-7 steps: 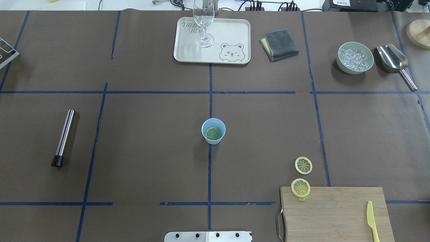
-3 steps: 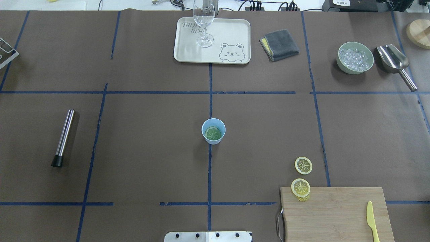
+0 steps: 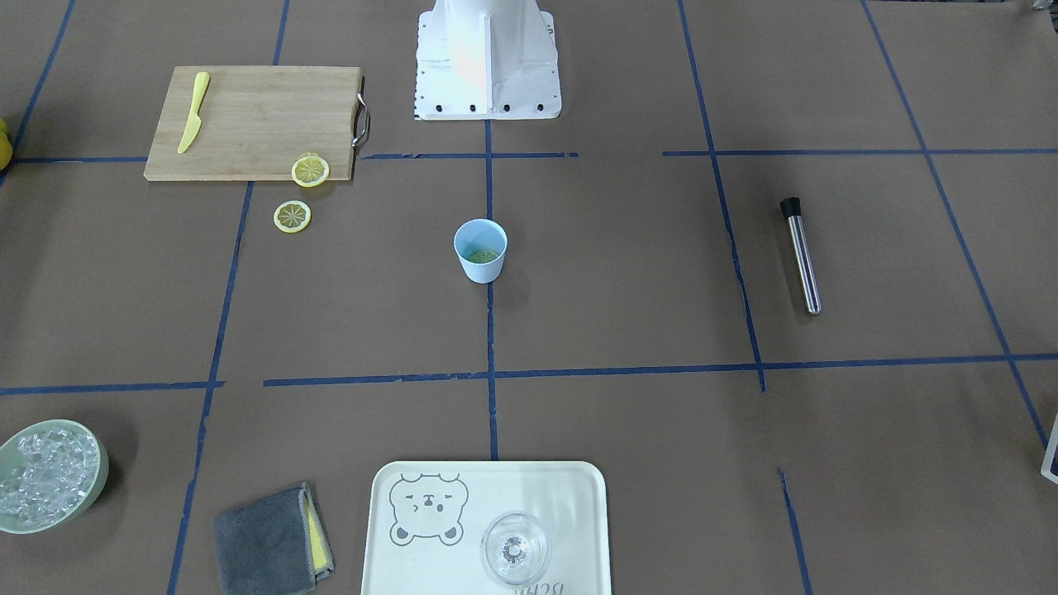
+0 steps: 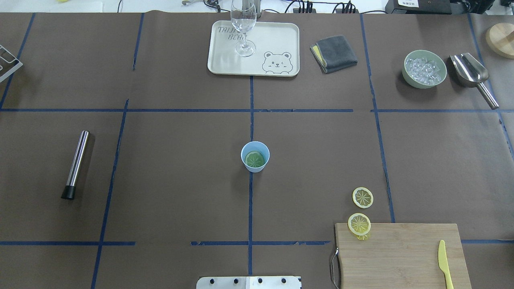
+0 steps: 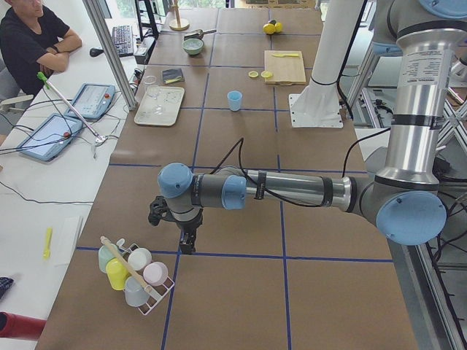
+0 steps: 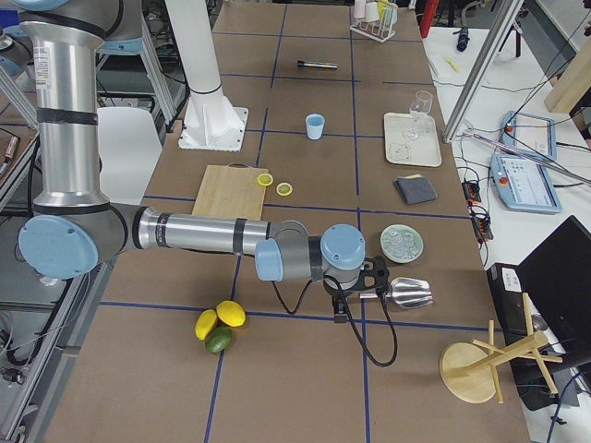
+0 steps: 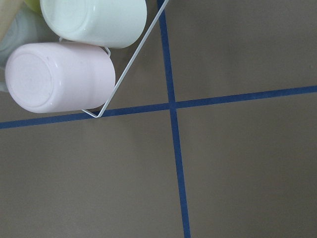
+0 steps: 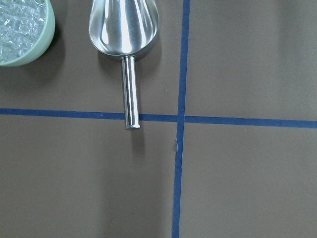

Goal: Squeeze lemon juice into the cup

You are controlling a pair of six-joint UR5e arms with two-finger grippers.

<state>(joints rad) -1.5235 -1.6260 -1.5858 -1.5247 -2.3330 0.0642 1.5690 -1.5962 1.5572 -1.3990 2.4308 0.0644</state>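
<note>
Lemon slices number three, and one lemon slice (image 4: pixel 254 159) lies flat in the bottom of the single light-blue cup (image 4: pixel 255 169), which stands upright at the middle of the table on a blue tape line. The second slice (image 4: pixel 362 197) lies on the brown paper off to the robot's right, and the third slice (image 4: pixel 359 224) sits just beside it over the far corner of the one wooden cutting board (image 4: pixel 401 257). One yellow plastic knife (image 4: pixel 443 263) rests on the board's other end. Along the far edge stand one cream tray (image 4: pixel 277 40) bearing one clear stemmed glass (image 4: pixel 243 24), one folded grey cloth (image 4: pixel 334 53), one pale green bowl (image 4: pixel 425 85) of ice and one metal scoop (image 4: pixel 470 70). One steel bar (image 4: pixel 76 164) with a black end lies alone on the left. Neither arm reaches the middle. The left gripper (image 5: pixel 182 237) hangs at the table's left end beside a wire rack (image 5: pixel 157 306) with what look like five upturned cups. The right gripper (image 6: pixel 340 309) hangs at the right end near the scoop's handle, not far from two whole yellow lemons (image 6: pixel 220 318) and one green fruit (image 6: pixel 219 341). Both grippers are well apart from the cup, and whether their fingers are parted or closed cannot be told from these side views.
</note>
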